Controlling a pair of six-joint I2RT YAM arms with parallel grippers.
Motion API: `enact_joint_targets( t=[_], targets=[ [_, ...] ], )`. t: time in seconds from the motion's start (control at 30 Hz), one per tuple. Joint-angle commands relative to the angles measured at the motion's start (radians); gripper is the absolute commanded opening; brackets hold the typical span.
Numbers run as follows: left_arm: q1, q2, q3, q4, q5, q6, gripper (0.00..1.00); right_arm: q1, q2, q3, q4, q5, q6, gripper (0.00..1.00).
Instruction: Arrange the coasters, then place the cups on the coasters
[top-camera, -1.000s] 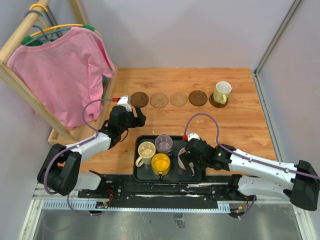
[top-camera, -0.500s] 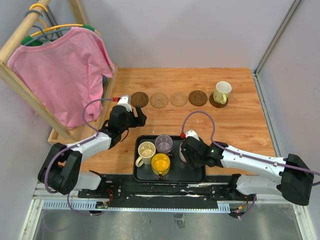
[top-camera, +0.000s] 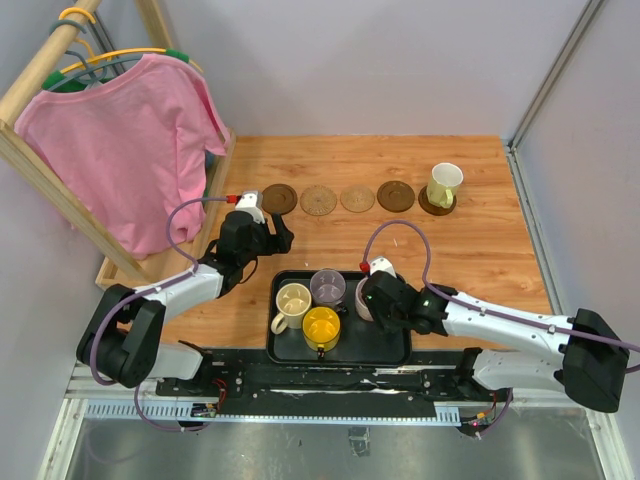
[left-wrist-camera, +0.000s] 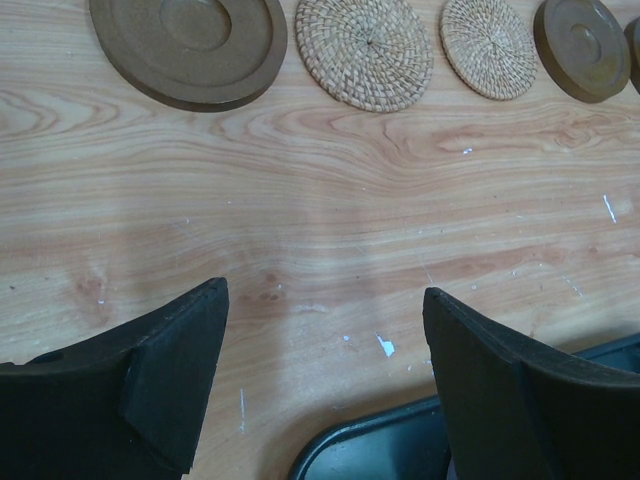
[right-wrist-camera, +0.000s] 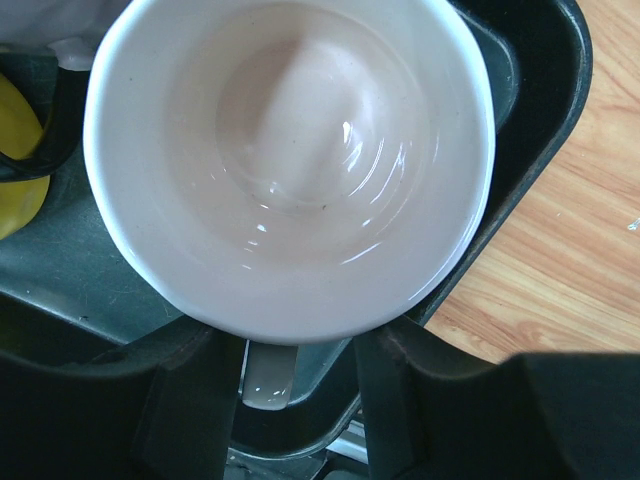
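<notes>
**Operator:** Left jaws are spread wide above the wood-grain counter (left-wrist-camera: 330, 200), with nothing between them. My right jaws sit either side of the handle of the pink cup (right-wrist-camera: 290, 160); whether they pinch it, I cannot tell.

**Desk:** Where is that cup?

**Operator:** Standing in the black tray (right-wrist-camera: 545, 90), at its right end. From overhead my right arm (top-camera: 480, 318) hides most of it. On the wrist view its glossy bowl fills the frame, and the yellow cup (right-wrist-camera: 15, 170) is cut off at the left edge.

**Desk:** Count things for me.

**Operator:** Five round coasters (top-camera: 357, 198) lie in one row across the far counter. Three are smooth and dark with raised rims, and two are woven tan, second and third from the left. There are five cups. Four are in the tray: pink, yellow, the cream cup (top-camera: 293, 299) and the see-through grey-purple cup (top-camera: 327, 285). The pale yellow-green cup (top-camera: 444, 184) stands on the rightmost dark coaster, covering most of it.
</notes>
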Motion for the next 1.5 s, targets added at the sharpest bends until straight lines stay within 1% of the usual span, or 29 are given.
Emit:
enact_joint_targets(
  t=[0.0,0.1,0.2,0.23,0.27,0.33,0.37,0.7,0.8,0.9,1.03,1.13,1.27,1.47],
  targets=[
    [-0.009,0.008,0.005,0.033,0.005,0.003,0.83,-0.012,-0.010,-0.016,0.018,0.005,0.023,0.44],
    [-0.009,0.008,0.004,0.033,0.004,0.002,0.83,-0.012,0.004,-0.012,0.013,0.007,0.022,0.41],
    [-0.009,0.007,0.002,0.032,0.003,0.002,0.83,-0.012,0.012,-0.012,0.011,0.005,0.022,0.32],
    [-0.009,0.007,0.002,0.032,0.001,0.003,0.83,-0.012,0.014,-0.011,0.011,0.006,0.022,0.26],
    [-0.009,0.007,0.002,0.033,0.000,0.003,0.83,-0.012,0.016,-0.008,0.009,0.008,0.023,0.17],
    [-0.009,0.008,0.001,0.032,-0.003,0.004,0.82,-0.012,0.021,-0.006,0.002,0.013,0.025,0.05],
    [-0.009,0.008,0.001,0.032,-0.003,0.005,0.83,-0.012,0.021,-0.004,-0.002,0.016,0.026,0.02],
    [-0.009,0.017,0.003,0.036,0.000,0.003,0.83,-0.012,-0.011,0.016,-0.017,0.053,0.043,0.01],
    [-0.009,0.016,0.005,0.037,0.001,0.006,0.83,-0.012,-0.035,0.027,-0.016,0.113,0.071,0.01],
    [-0.009,0.014,0.008,0.034,-0.005,0.015,0.83,-0.012,-0.048,0.050,-0.013,0.209,0.096,0.01],
    [-0.009,0.014,0.013,0.033,-0.010,0.020,0.83,-0.029,-0.031,0.100,0.011,0.315,0.106,0.01],
    [-0.009,0.018,0.018,0.033,-0.008,0.021,0.83,-0.089,-0.001,0.144,0.045,0.323,0.089,0.01],
    [-0.009,0.026,0.031,0.022,-0.004,0.030,0.83,-0.215,0.055,0.233,0.117,0.278,0.023,0.01],
    [-0.009,0.035,0.055,-0.004,-0.013,0.050,0.83,-0.405,0.211,0.393,0.189,0.178,-0.106,0.01]
  ],
)
